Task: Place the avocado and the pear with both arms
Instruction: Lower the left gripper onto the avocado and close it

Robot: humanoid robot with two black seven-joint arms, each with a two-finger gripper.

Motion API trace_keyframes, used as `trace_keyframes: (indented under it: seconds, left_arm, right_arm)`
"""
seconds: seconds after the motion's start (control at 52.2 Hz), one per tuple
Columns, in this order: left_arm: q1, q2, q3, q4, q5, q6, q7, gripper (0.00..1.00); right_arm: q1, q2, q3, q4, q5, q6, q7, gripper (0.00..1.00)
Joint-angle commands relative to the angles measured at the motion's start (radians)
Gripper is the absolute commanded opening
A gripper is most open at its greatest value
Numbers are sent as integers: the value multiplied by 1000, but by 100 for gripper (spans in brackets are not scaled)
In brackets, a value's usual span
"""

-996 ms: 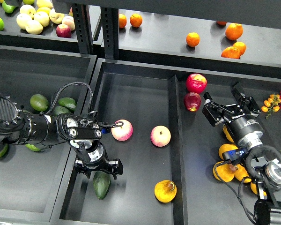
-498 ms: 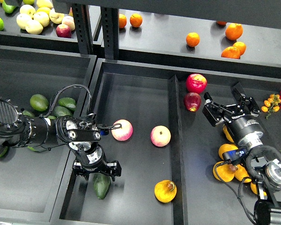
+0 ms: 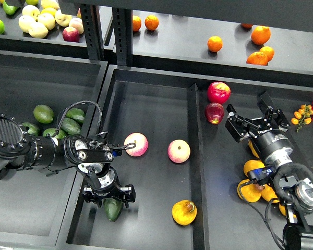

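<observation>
The dark green oval avocado (image 3: 112,209) near the tray's front-left corner sits between the left gripper (image 3: 109,195)'s spread jaws, not gripped; the yellow-orange pear (image 3: 184,212) lies untouched, the right gripper (image 3: 251,117) open and empty, so nothing's placed yet I guess.

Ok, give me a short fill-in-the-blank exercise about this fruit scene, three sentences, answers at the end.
1. The left end effector hovers directly over the dark green ____.
2. The pear lies in the same tray as two pink-and-yellow ____.
3. The right end effector is open and holds ____.

Missing words: avocado; apples; nothing
</observation>
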Motion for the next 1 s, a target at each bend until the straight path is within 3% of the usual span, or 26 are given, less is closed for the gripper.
trace_keyframes:
  seconds: [0.0,0.345,0.555,0.651,0.977]
  left_arm:
    - [0,-4,-1,0,-3,0,0,81]
    - [5,-4,-7,2,-41,0,0,52]
    - [6,-4,-10,-2,-61,0,0,43]
    - [2,-4,-12,-3,-85,0,0,32]
    - [-57,8,-61,-23,-93,0,0,29]
  right_arm:
    - [-4,0,0,0,0,6,0,100]
    - [-15,0,-1,2,0,12,0,100]
    - [-25,0,-8,2,2,17,0,100]
    - [-32,0,-17,2,0,23,0,100]
    - [-33,0,-23,3,0,26,0,100]
